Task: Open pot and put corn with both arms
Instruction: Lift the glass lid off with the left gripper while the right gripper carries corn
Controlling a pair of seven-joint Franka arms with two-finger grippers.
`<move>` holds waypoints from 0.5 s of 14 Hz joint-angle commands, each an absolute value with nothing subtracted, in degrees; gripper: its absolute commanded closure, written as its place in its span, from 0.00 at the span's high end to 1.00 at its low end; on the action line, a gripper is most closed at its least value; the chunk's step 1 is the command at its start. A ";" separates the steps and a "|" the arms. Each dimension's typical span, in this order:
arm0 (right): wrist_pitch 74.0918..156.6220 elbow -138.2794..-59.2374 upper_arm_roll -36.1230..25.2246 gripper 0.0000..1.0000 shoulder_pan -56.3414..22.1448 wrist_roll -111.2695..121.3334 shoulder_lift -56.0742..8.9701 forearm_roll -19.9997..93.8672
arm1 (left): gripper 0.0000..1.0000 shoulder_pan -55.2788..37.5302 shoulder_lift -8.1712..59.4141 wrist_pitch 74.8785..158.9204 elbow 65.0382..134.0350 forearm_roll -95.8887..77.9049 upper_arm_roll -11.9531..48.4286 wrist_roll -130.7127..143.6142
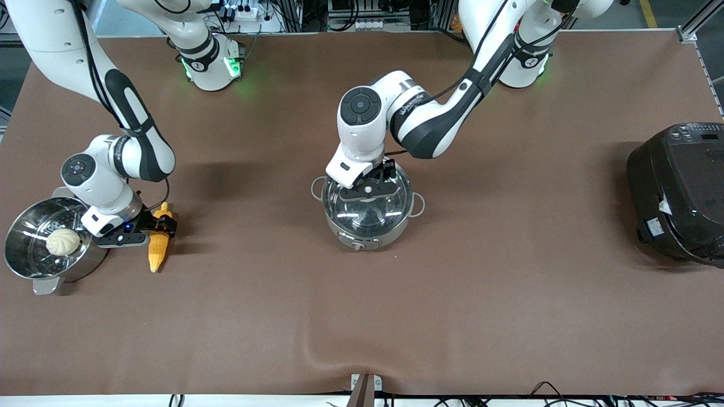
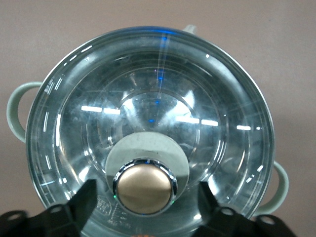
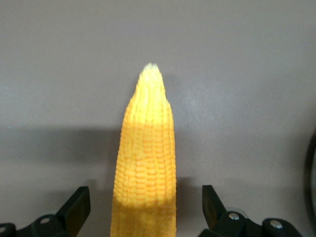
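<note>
The brown table (image 1: 452,294) carries the pot (image 1: 366,206), corn (image 1: 159,244), steamer pot (image 1: 42,240) and rice cooker (image 1: 679,192).

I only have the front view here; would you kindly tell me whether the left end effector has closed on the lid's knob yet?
Observer: Not yet. The left end effector has its fingers open on either side of the tan knob, with gaps showing.
Operator: Thank you. Is the right end effector gripping the corn?
Observer: No. The corn lies on the table between open fingers that do not touch it.
</note>
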State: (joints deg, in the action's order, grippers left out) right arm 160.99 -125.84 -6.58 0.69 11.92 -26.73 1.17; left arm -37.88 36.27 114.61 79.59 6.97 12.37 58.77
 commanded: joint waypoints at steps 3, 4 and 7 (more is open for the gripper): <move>151.82 -121.04 -5.98 0.51 0.88 12.31 -28.30 1.49 | 0.00 -38.50 36.74 114.70 78.05 8.35 12.04 61.79; 150.05 -119.89 -5.98 0.28 0.79 12.65 -28.30 1.49 | 0.00 -38.41 36.13 114.52 78.13 8.35 12.04 61.87; 146.71 -117.87 -5.98 0.00 0.70 13.09 -27.51 1.49 | 0.00 -37.79 32.45 113.21 78.13 8.09 12.04 61.87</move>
